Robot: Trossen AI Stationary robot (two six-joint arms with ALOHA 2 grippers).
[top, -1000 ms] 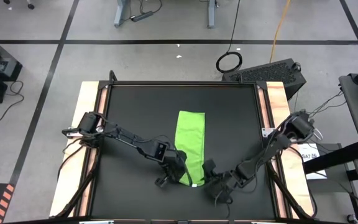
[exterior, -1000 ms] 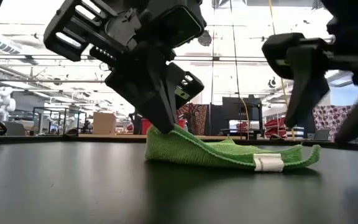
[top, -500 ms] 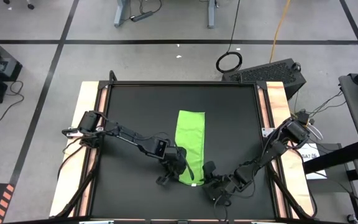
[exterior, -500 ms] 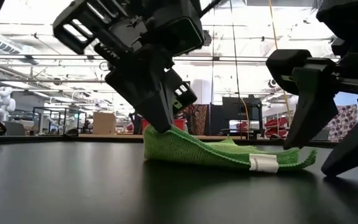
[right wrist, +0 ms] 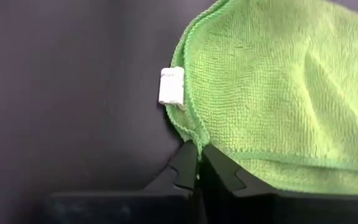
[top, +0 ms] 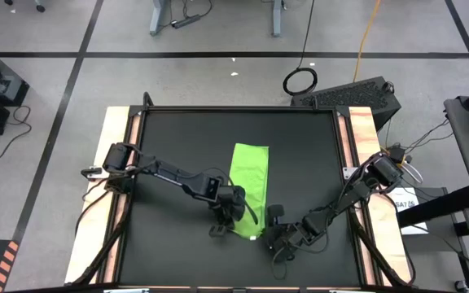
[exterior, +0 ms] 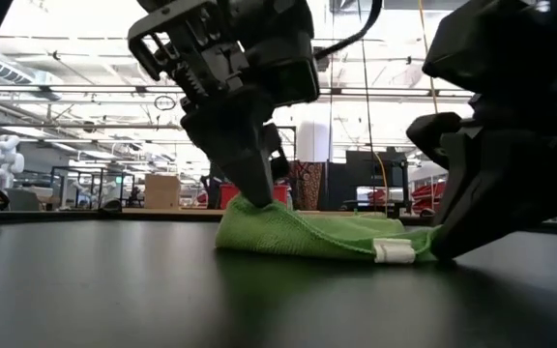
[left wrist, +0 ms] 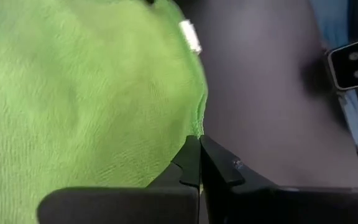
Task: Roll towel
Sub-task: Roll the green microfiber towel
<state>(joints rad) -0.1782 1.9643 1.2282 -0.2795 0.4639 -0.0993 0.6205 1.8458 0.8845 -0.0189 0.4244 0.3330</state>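
One lime-green rectangular cloth towel (top: 248,185) of slightly textured fabric lies on the black worktop (top: 169,138), running lengthwise from about mid-worktop toward the near edge, folded into a narrow strip. No container is visible on the worktop; the towel is the sole loose item there. One small white label (right wrist: 171,85) is sewn to the towel's hem near its near corner, also visible in the low view (exterior: 393,252). Two dark arms are present, both at the towel's near end. The left claw (top: 233,213) is set on the near left corner of the towel; the left wrist view shows its two fingers pressed together with the towel's edge at their tips (left wrist: 199,163), so it is clamped on the towel. In the low view this claw (exterior: 249,193) comes down steeply onto the raised left end of the fabric, which stands lifted above the worktop there. The right claw (top: 269,236) sits at the near right corner; the right wrist view shows its fingers together at the tips, pinching the hem just beside the white label (right wrist: 197,163). In the low view the right claw (exterior: 445,244) meets the fabric at worktop level, just beside the label. Between the two claws the towel rests on the worktop.
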